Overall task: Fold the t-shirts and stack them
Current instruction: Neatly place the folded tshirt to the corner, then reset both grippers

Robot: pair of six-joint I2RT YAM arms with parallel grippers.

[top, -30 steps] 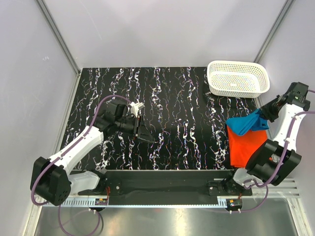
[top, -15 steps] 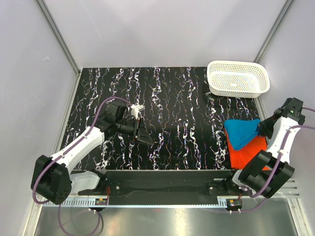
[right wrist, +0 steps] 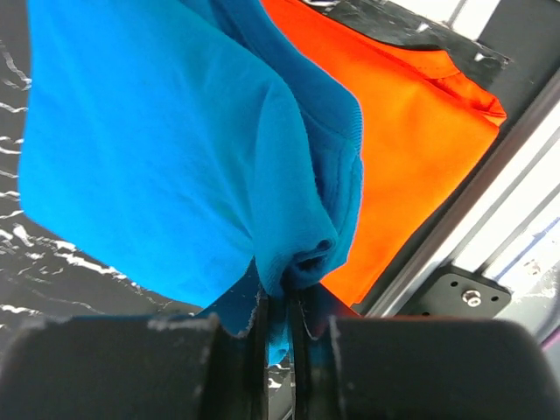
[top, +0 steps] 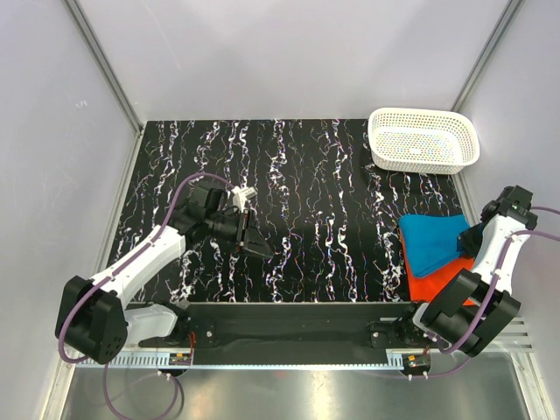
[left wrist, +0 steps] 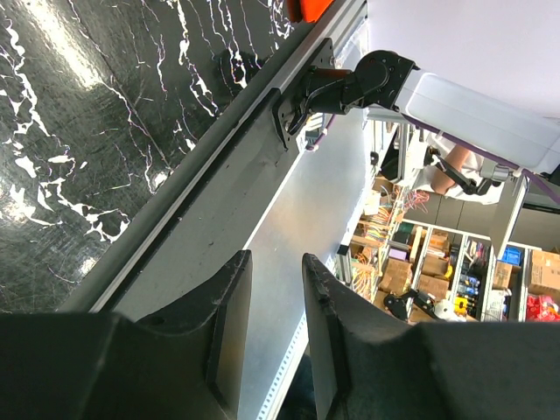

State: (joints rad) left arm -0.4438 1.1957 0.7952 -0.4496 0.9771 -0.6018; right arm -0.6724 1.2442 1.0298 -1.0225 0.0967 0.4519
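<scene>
Grip: your right pincer [right wrist: 280, 308] pinches the blue shirt [right wrist: 157, 149].
Left pincer [left wrist: 273, 262]: slightly spread, empty.
Risk: retreating unreleased drags it off the orange shirt [right wrist: 411, 149].

We see a white perforated basket [top: 424, 140] standing upright at the far right corner of the black, white-veined desk [top: 306, 175]. Pale walls [top: 289, 52] close the desk in on three sides. A metal rail [top: 289, 357] runs along its near edge. The left wrist view glimpses shelves [left wrist: 420, 262] of boxes and cables beyond.
</scene>
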